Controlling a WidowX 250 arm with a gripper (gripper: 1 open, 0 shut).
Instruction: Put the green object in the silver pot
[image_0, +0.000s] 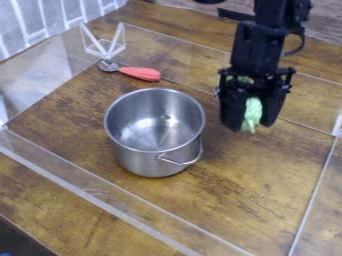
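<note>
The green object (250, 112), a light-green bumpy toy vegetable, hangs upright between the black fingers of my gripper (253, 120), which is shut on it. It is lifted above the wooden table, to the right of the silver pot (156, 130) and a little higher than its rim. The pot stands upright in the middle of the table, shiny and empty inside, with its thin wire handle (178, 157) lying toward the front. A gap separates the gripper from the pot's right edge.
A red-handled utensil with a silver head (132, 71) lies behind the pot at the back left. A clear plastic wall (80, 170) borders the work area along the front and left. Tiled wall at the far left corner.
</note>
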